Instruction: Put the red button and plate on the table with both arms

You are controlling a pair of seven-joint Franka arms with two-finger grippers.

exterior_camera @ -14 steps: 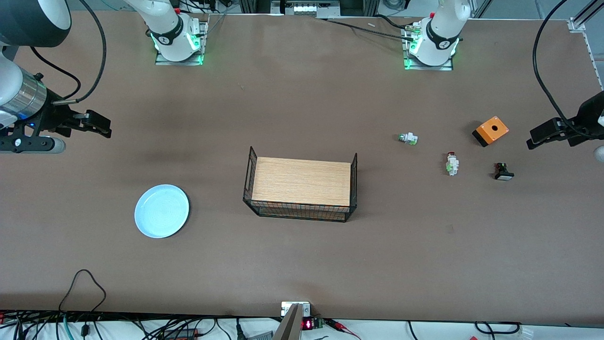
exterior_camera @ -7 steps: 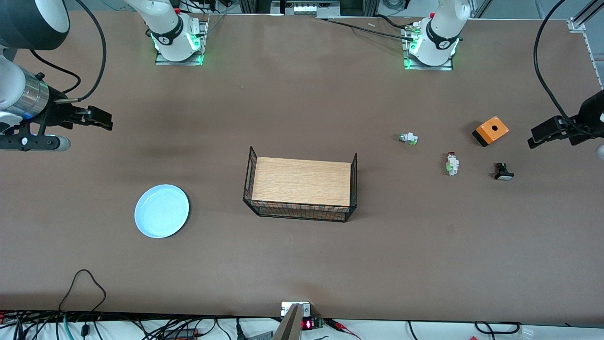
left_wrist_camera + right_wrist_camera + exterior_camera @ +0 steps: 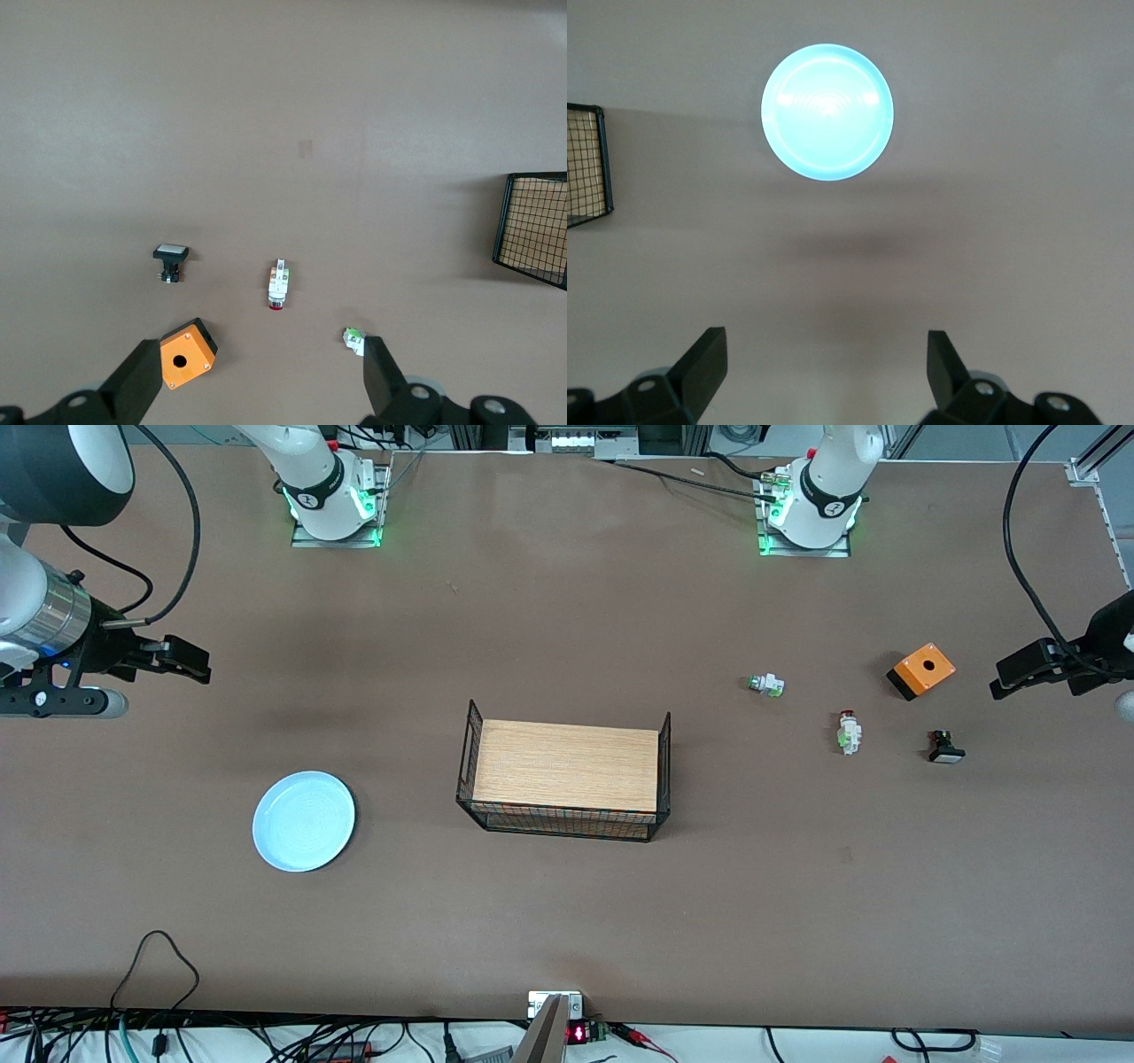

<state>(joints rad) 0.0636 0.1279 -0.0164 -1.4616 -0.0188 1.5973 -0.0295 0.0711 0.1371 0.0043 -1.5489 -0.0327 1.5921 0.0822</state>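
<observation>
two tools hang spread and empty: the left tool (image 3: pixel 1010 679) over the worktop's (image 3: pixel 567 921) edge at its own end, nearest the orange box; the right tool (image 3: pixel 188 662) likewise near the plate (image 3: pixel 304 821), which lies closer to the front edge.

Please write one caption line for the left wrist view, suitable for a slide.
Open left gripper over the table, above the red button, the orange box and two other buttons.

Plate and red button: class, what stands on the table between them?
Between the plate and the red button, the front view shows the wood-topped black wire rack; otherwise bare table.
</observation>
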